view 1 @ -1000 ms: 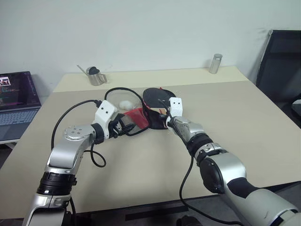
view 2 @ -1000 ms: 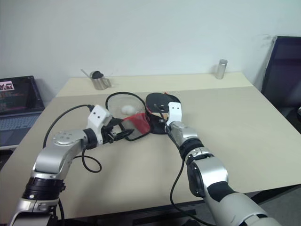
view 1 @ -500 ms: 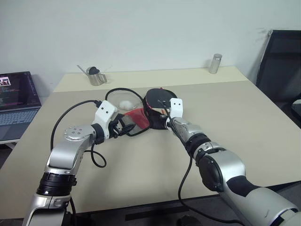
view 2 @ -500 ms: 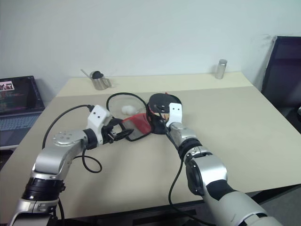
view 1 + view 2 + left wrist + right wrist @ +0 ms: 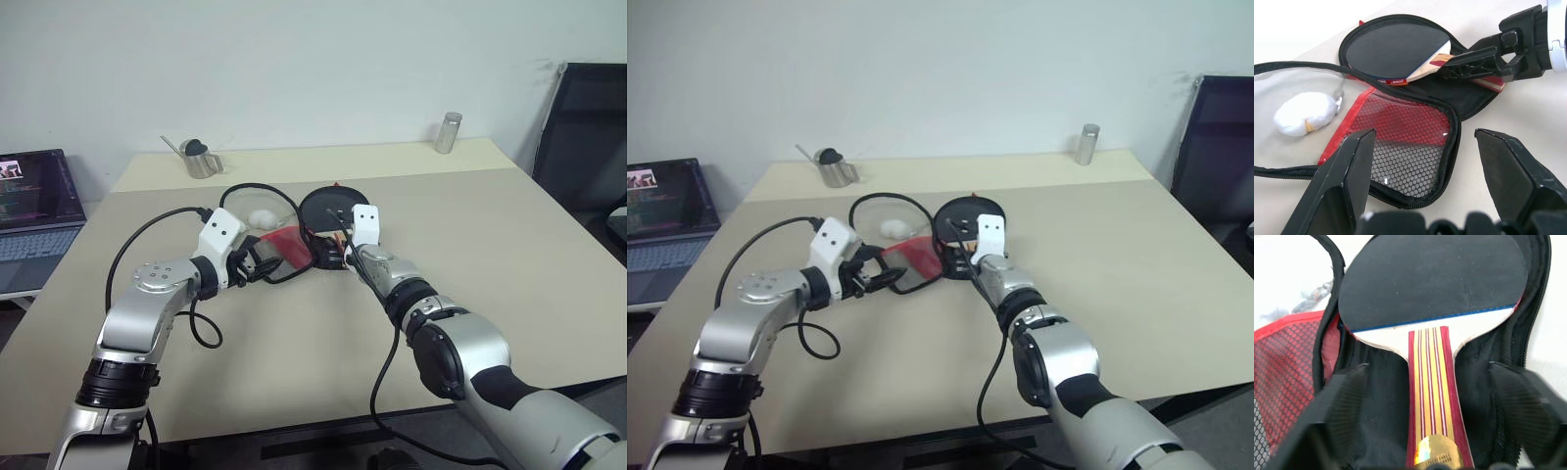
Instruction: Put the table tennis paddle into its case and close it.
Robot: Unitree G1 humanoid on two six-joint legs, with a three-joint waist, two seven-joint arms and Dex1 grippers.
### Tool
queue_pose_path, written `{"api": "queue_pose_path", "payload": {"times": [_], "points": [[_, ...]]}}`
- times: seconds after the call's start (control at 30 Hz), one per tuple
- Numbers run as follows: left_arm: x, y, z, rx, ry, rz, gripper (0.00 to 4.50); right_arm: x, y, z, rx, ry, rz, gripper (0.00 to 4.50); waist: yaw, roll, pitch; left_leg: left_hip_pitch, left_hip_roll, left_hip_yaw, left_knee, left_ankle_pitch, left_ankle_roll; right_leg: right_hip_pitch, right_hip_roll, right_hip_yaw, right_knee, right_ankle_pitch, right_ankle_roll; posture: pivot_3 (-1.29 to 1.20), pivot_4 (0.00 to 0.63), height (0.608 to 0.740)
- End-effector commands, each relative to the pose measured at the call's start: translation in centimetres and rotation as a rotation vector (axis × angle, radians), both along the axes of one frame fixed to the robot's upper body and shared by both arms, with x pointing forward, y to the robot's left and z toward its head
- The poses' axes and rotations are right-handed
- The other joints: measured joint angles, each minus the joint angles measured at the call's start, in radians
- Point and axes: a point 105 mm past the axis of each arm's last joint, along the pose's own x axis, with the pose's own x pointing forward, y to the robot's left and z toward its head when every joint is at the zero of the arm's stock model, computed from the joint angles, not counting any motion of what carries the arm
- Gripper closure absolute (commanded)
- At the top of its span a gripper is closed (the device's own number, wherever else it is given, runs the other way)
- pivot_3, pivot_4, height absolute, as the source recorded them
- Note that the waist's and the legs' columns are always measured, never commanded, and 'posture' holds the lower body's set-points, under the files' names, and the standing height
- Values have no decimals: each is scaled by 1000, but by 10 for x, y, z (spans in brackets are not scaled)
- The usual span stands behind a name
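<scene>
Since a second ago your right pincer [image 5: 1425, 465] has let go, jaws wide; the paddle [image 5: 1432, 293] lies inside the open case [image 5: 1415, 161]. Left pincer [image 5: 1425, 171] open: next, fold the mesh flap over.

Paddle handle [image 5: 1436, 396] end cut off

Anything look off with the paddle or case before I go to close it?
Mostly fine: the paddle lies flat in the open case. One odd thing: a white wad sits under the clear flap. Both the right gripper and left gripper are open, gripping nothing.
</scene>
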Motion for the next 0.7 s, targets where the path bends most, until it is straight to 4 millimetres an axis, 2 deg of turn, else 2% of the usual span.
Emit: {"api": "queue_pose_path", "payload": {"times": [0.03, 0.17, 0.23, 0.3, 0.37, 0.5, 0.7], "points": [[0, 2, 15, 11, -57, -3, 970, 7, 5, 42, 5, -143, 43, 39, 0, 0, 0, 0, 0, 0, 0, 0, 0, 0, 0, 0, 0, 0, 0, 0, 150, 740], [4, 11, 13, 20, -44, 24, 970, 8, 4, 75, 35, -231, 127, 39, 0, 0, 0, 0, 0, 0, 0, 0, 0, 0, 0, 0, 0, 0, 0, 0, 150, 740], [11, 20, 11, 24, -34, 70, 970, 8, -5, 91, 51, -276, 158, 39, 1, 0, 0, 0, 0, 0, 0, 0, 0, 0, 0, 0, 0, 0, 0, 0, 150, 740], [20, 26, 11, 15, -28, 119, 970, 7, -16, 98, 48, -295, 168, 39, 3, 0, 0, 0, 0, -1, 0, 0, 0, 0, 0, -1, 0, 0, 0, 0, 150, 740], [28, 31, 11, -4, -16, 169, 970, 4, -26, 97, 0, -312, 184, 39, 4, 0, -1, 0, 0, -1, 0, 0, 0, 0, 0, -1, 0, 0, 0, 0, 150, 740], [42, 39, 8, -17, 18, 237, 970, -10, -44, 80, -70, -294, 246, 39, 6, -1, -2, 0, 0, -1, 0, 0, 0, 1, 0, -1, 0, 0, 0, 0, 150, 740], [55, 42, 9, -141, 72, 294, 970, -26, -64, 67, -115, -259, 281, 39, 2, -1, -2, -1, 0, 0, 1, 0, 0, -1, 0, -1, 1, 0, 0, 0, 150, 740]]}}
